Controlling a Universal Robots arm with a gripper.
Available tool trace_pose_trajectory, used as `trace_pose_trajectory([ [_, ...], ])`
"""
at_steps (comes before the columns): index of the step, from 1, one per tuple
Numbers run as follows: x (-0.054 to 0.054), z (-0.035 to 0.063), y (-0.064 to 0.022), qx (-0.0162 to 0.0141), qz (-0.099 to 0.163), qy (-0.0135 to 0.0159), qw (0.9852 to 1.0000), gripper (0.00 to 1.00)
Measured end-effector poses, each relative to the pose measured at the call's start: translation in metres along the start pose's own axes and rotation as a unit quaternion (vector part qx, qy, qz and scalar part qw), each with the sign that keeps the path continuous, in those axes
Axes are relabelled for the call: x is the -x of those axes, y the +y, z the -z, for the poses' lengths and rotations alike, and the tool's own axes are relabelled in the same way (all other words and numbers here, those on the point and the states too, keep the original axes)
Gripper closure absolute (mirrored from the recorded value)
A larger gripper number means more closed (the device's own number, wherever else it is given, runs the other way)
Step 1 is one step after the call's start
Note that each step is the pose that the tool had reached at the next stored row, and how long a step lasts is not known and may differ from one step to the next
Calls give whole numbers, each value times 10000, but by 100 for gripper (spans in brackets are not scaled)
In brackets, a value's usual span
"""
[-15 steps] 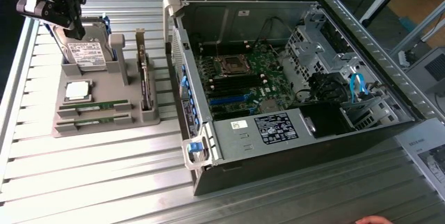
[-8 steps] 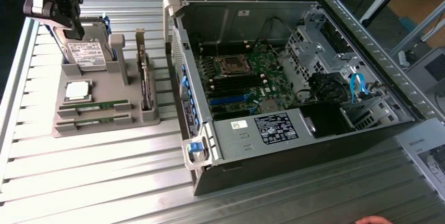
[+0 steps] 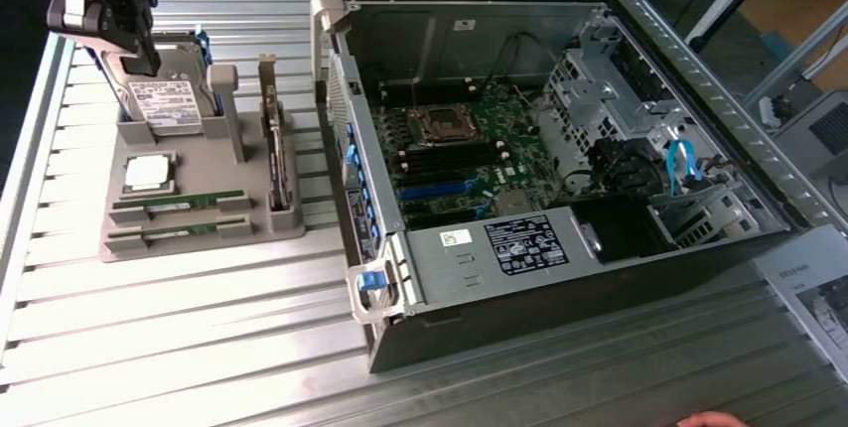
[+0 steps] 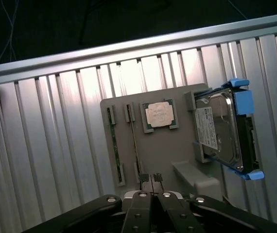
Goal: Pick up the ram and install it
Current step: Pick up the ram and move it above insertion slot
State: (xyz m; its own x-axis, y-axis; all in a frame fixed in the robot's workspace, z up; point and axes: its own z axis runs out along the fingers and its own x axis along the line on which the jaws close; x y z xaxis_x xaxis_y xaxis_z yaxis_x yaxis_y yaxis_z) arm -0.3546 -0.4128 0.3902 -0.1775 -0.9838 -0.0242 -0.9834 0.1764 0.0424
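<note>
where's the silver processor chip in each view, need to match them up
Exterior view: the processor chip lies on the grey holder, at the exterior view's left of the computer case, between the hard drive and the ram sticks.
Wrist view: the processor chip is on the same grey holder, between the hard drive and the ram sticks.
Shared landmark: the blue-railed hard drive.
</note>
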Motion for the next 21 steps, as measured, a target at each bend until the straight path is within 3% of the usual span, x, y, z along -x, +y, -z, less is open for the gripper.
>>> trace_pose_trajectory([
  [21, 0, -8, 0, 4, 185, 8, 9998, 90],
])
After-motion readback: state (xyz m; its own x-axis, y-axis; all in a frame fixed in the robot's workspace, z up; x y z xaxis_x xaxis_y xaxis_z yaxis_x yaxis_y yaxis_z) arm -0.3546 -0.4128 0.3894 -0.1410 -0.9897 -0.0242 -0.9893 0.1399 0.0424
